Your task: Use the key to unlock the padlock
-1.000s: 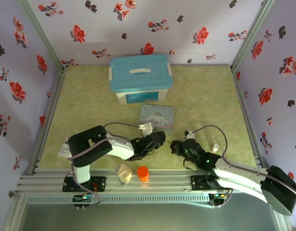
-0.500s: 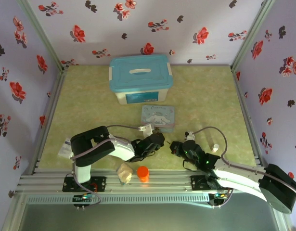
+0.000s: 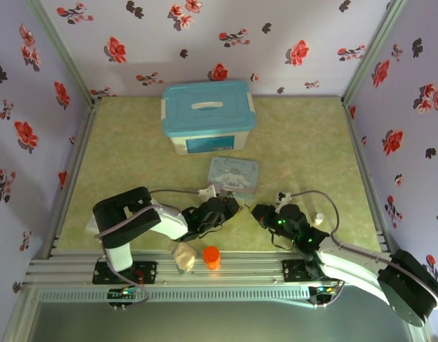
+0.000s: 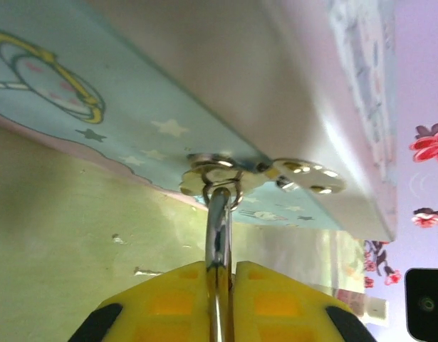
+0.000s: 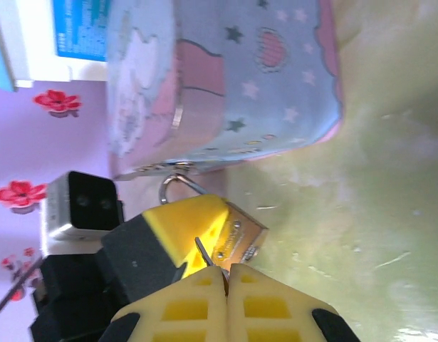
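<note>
The brass padlock (image 5: 241,236) hangs at the near edge of the cartoon-printed tin (image 5: 226,71), its silvery shackle (image 5: 172,184) hooked into the tin's latch. My left gripper (image 4: 220,274) is shut on the padlock, and the shackle (image 4: 219,228) rises from between its yellow fingers to the latch ring. My right gripper (image 5: 226,274) is shut on the thin dark key (image 5: 204,253), whose tip is still a little short of the padlock. The key is not in the keyhole. Seen from above, the left gripper (image 3: 222,206) and right gripper (image 3: 261,212) face each other below the tin (image 3: 233,173).
A white box with a blue lid (image 3: 206,114) stands behind the tin. An orange cylinder (image 3: 211,256) and a beige lumpy thing (image 3: 184,255) sit near the front rail. A small white object (image 3: 318,217) lies right of the right arm. Flowered walls close in three sides.
The left arm has drawn back a little to the left, taking its gripper with it. The right gripper has stayed close by, shifting slightly to the back and right.
</note>
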`<state>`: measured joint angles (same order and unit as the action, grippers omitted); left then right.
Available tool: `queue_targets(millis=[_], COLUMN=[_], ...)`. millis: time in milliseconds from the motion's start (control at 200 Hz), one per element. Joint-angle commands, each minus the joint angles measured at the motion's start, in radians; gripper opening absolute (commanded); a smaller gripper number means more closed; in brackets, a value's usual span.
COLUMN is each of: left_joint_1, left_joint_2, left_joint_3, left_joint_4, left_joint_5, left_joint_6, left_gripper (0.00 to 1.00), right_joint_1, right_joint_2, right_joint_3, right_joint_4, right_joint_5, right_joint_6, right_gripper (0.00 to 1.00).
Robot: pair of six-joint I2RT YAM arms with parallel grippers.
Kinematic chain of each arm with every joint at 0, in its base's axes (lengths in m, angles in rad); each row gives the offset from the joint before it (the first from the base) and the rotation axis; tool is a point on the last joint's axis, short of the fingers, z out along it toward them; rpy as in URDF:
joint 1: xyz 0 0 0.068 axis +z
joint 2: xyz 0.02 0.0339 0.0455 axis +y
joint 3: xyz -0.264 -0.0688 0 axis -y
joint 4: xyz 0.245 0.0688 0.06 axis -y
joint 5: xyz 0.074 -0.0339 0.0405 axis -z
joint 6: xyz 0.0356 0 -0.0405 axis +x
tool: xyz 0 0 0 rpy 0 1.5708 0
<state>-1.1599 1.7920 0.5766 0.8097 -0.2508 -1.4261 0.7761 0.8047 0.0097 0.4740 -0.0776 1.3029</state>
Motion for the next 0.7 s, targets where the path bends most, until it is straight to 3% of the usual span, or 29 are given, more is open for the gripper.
queue_targets(millis=[0, 340, 695], left_joint_1=[0.005, 0.021, 0.027], left_joint_2=[-0.050, -0.039, -0.059], left_joint_3=[-0.023, -0.052, -0.077], left_joint_4=[0.083, 0.242, 0.287], left_joint_5=[0.020, 0.029, 0.015], left_joint_6=[-0.048, -0.102, -0.125], left_gripper=[0.00, 0.00, 0.00], right_joint_1=[-0.013, -0.059, -0.066], right_joint_2=[-0.055, 0.053, 0.107], right_joint_3=[-0.017, -0.006, -0.001], right_joint_4=[-0.032, 0.072, 0.136], right_joint_5=[-0.057, -0.190, -0.177], right_joint_6=[0.028, 0.026, 0.032], right_gripper=[0.00, 0.00, 0.00])
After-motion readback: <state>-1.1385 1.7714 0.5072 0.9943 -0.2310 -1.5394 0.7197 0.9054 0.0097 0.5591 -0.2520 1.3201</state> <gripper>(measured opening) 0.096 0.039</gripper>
